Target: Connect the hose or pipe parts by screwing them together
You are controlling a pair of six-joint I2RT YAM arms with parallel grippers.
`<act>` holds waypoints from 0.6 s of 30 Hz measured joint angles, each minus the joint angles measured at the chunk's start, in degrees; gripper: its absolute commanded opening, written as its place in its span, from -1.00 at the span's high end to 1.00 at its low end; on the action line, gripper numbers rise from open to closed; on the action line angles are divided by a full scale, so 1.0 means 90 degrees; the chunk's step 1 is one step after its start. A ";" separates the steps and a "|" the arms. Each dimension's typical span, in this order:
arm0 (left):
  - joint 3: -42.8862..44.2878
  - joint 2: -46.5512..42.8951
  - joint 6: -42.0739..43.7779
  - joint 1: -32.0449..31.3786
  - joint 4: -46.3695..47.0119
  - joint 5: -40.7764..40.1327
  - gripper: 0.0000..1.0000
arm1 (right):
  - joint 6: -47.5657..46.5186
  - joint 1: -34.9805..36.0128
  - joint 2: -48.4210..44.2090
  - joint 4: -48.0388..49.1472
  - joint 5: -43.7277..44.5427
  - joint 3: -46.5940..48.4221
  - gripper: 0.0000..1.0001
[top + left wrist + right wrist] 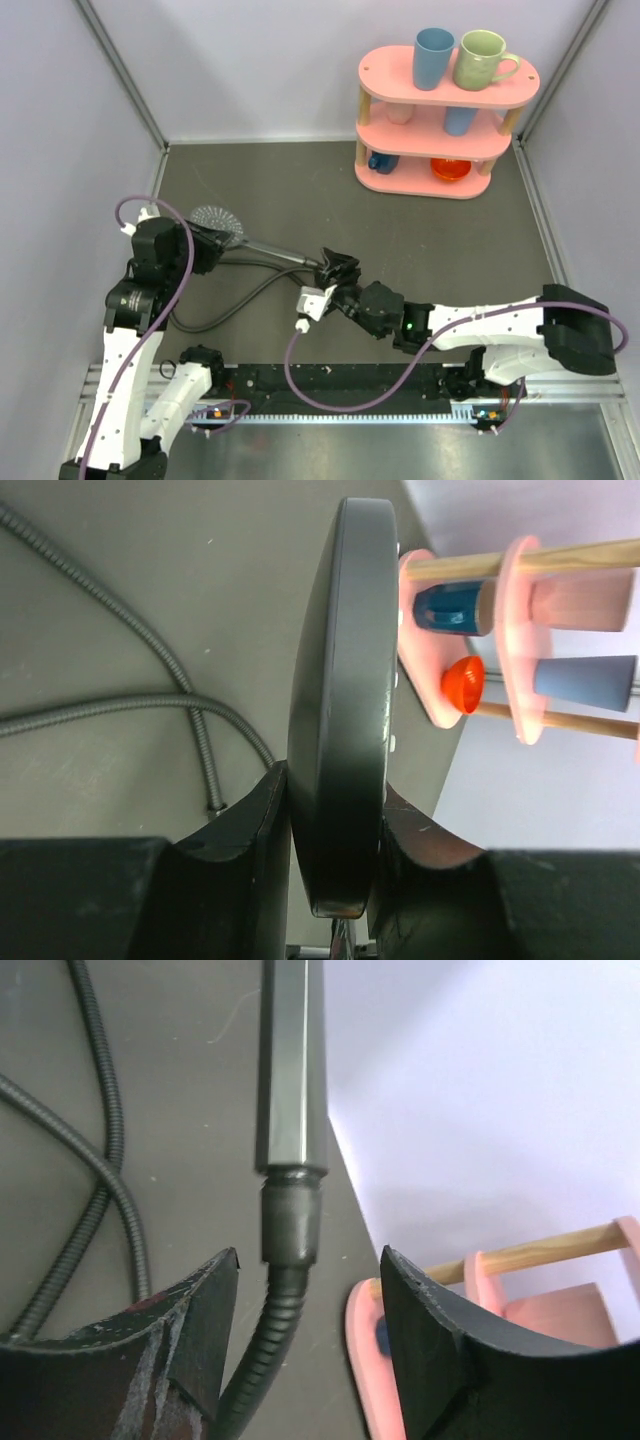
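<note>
Shower head [340, 680]: edge-on between the left gripper [335, 810] fingers, clamped across its thickness, one finger [250, 860] on each flat side. Solid grip on the head.

Handle [291, 1060] runs straight out ahead of the right gripper [308, 1251], held well above the table [420, 240]. The hose's end fitting [291, 1222] sits butted against the handle's end, right between the right fingertips. Can't tell if it's threaded tight.

Right jaws stand at medium width, straddling the fitting with a gap showing on both sides. Holding nothing.

Hose [265, 1350] leaves the fitting and passes back down between the right fingers, nearer the left-hand one. Two more strands lie on the table off to the left of that gripper. In the left wrist view, strands curve across the table beside the finger, one running down close to it; can't tell where the hose ends.

In the top view the two grippers are at opposite ends of the shower head: left at the round face, right at the handle's end.

Pink shelf rack [447, 100] stands well beyond the right gripper, at the far side. It has a blue mug [433, 57] and a green mug [480, 60] on top, and something orange [450, 168] on the lowest shelf.
</note>
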 measured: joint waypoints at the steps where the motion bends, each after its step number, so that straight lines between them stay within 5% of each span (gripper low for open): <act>1: 0.0000 0.0017 -0.0019 0.0000 -0.0117 0.0000 1.00 | -0.0153 0.0029 0.0136 0.0107 0.0087 0.0024 -0.07; 5: 0.0000 0.0046 -0.0114 0.0000 -0.0362 0.0000 1.00 | -0.0627 0.0114 0.0542 0.0415 0.0325 0.0245 0.22; 10: 0.0049 0.0041 -0.0272 0.0002 -0.0333 0.0002 1.00 | -0.0833 0.0202 0.0809 0.0527 0.0427 0.0459 0.95; 14: -0.0017 -0.0049 -0.0007 0.0019 -0.0124 0.0044 1.00 | -0.0593 0.0209 0.0831 0.0301 0.0427 0.0580 1.00; 18: -0.1015 -0.0787 0.0624 0.0058 0.1319 0.0284 1.00 | 0.0355 -0.0015 0.0750 -0.0447 0.0134 0.0882 1.00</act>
